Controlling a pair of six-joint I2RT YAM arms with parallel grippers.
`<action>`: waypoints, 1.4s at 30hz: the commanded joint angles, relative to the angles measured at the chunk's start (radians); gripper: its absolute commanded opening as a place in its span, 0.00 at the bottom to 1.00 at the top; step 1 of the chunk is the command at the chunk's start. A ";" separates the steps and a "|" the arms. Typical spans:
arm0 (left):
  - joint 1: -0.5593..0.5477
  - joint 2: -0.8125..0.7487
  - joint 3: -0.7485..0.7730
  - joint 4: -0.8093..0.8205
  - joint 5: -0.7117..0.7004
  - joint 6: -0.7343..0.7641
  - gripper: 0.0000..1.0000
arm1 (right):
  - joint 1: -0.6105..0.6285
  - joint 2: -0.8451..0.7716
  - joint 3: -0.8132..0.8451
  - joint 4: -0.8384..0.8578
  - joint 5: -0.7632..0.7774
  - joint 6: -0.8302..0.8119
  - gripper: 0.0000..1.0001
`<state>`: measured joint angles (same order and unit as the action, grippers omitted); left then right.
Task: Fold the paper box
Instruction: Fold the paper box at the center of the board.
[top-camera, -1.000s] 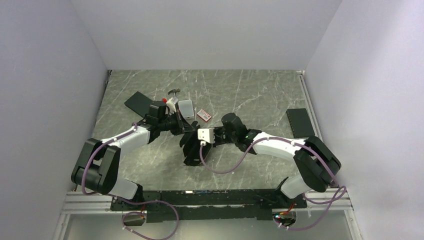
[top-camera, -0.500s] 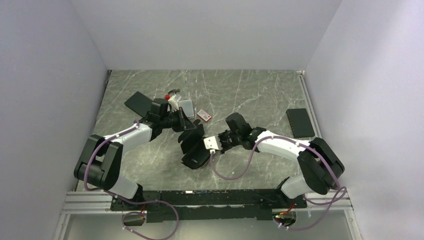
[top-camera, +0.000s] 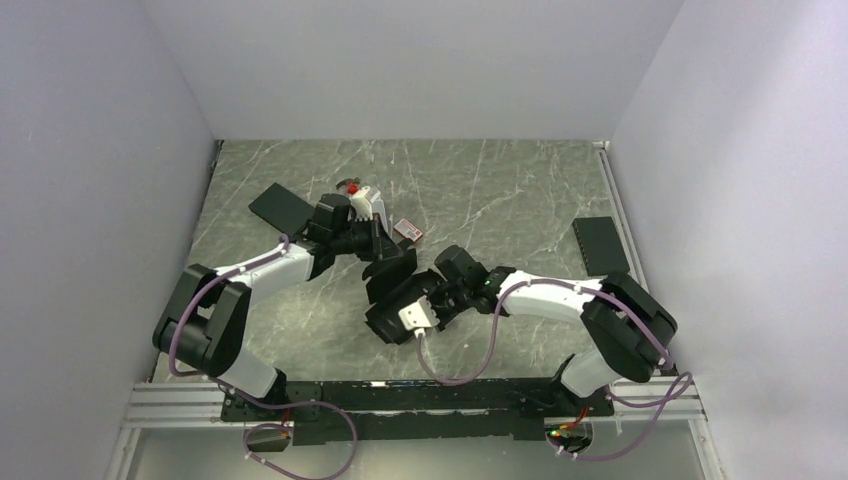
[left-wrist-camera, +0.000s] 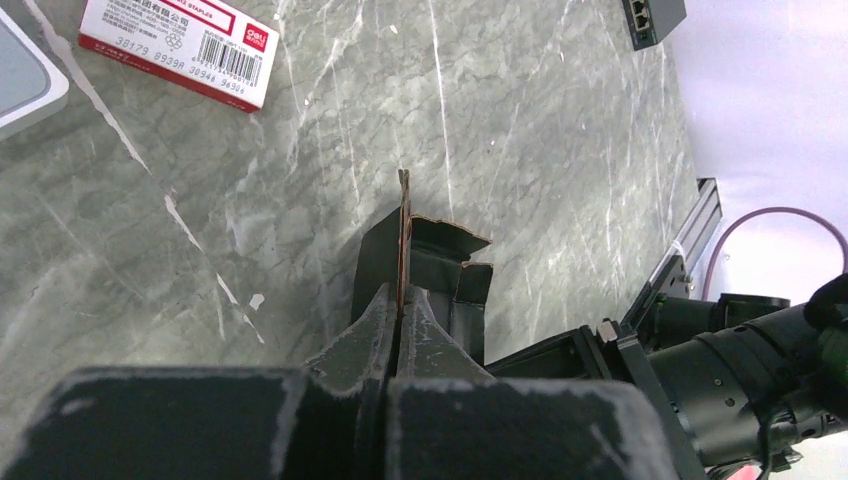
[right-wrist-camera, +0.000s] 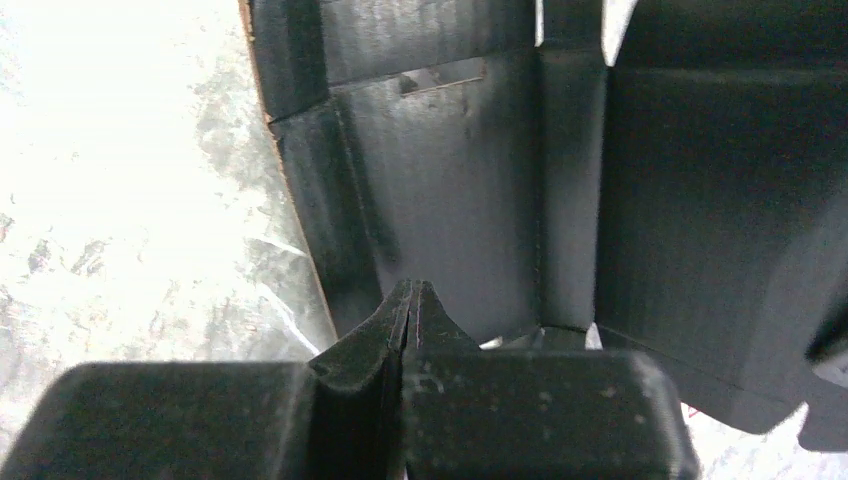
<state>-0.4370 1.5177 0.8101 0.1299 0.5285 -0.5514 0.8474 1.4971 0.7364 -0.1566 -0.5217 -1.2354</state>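
Left wrist view: left gripper (left-wrist-camera: 400, 310) pinches the 12 o'clock flap of the paper box (left-wrist-camera: 430, 265), right gripper (right-wrist-camera: 410, 300) pressed together near its 6 o'clock end; light, bendy card, best gripped beside creases.

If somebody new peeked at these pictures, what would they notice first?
Probably the black paper box in the middle of the marbled table, with a robot gripper at each end. The left gripper pinches its thin edge, and the right gripper is shut too. A little red and white packet lies on the table just beyond it.
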 joint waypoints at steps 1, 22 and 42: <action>-0.011 -0.035 0.005 0.029 -0.011 0.060 0.00 | 0.028 0.014 -0.002 0.034 0.038 -0.018 0.00; -0.051 -0.087 -0.044 0.056 -0.103 0.133 0.00 | -0.464 0.192 0.263 -0.079 -0.312 0.839 0.63; -0.054 -0.122 -0.062 0.088 -0.074 0.152 0.00 | -0.349 0.284 0.379 -0.176 -0.083 0.850 0.00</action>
<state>-0.4881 1.4406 0.7555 0.1692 0.4389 -0.4347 0.4973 1.8126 1.0801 -0.3347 -0.6495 -0.3859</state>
